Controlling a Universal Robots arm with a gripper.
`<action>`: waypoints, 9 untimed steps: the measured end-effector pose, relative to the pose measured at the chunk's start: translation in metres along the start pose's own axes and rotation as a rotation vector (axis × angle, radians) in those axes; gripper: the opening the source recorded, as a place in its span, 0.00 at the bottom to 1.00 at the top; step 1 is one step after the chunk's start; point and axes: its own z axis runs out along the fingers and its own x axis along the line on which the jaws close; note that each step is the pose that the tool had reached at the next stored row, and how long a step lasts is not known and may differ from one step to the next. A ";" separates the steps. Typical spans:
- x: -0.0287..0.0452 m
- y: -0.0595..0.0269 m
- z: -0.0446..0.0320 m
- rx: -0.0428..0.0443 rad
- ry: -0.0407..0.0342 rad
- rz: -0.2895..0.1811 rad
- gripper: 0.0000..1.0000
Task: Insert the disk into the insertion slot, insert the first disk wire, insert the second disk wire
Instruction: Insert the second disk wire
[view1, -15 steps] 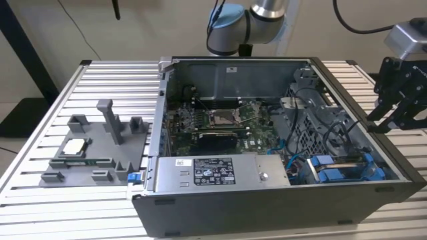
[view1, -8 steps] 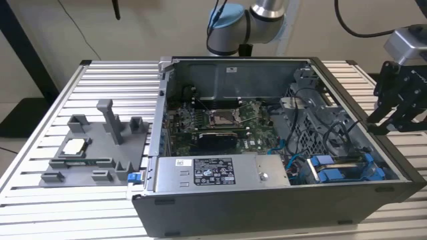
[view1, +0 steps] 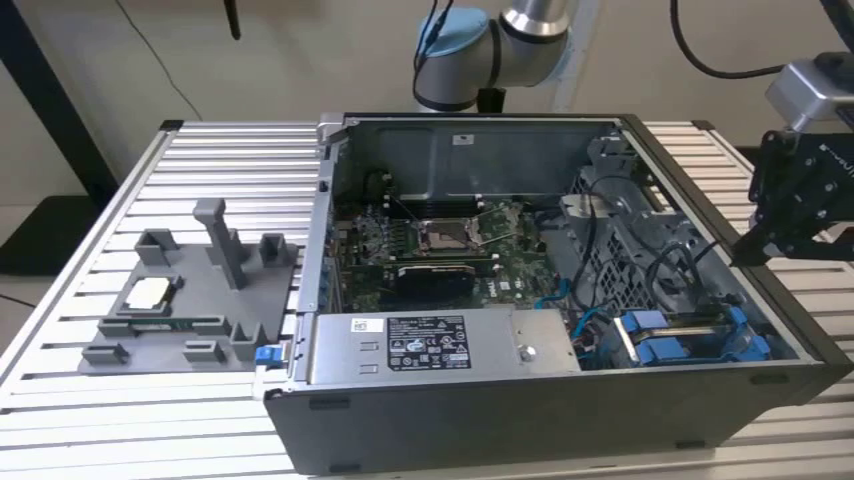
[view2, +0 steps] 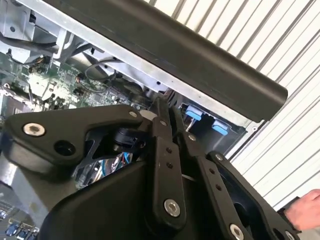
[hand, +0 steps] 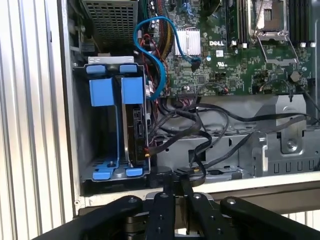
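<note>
The insertion slot (hand: 82, 125) is a grey metal bay with blue clips in the corner of the open computer case (view1: 534, 420); it also appears at the exterior view's right as the slot (view1: 687, 338). In the first wrist view the disk (hand: 137, 131) stands on edge inside it, in a blue carrier. A blue wire (hand: 159, 60) loops from the board toward the bay, and black wires (hand: 200, 131) run beside the disk. My gripper (hand: 173, 184) hangs just outside the case wall next to the bay, fingers nearly closed with a narrow gap between them. It also shows as the gripper (view1: 751, 248) and the gripper (view2: 166, 116).
A grey labelled power-supply box (view1: 441, 345) sits in the case's front. The motherboard (view1: 447, 245) fills the middle. A grey fixture tray (view1: 187, 300) lies on the slatted table (view1: 120, 420) at the exterior view's left. A person's hand (view2: 306, 210) is near the gripper.
</note>
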 end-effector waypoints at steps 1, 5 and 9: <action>0.0002 0.0003 -0.0035 -0.0001 -0.0005 0.000 0.16; 0.0015 0.0126 -0.0141 -0.0003 -0.0010 0.000 0.16; 0.0034 0.0308 -0.0168 0.0007 -0.0010 0.000 0.16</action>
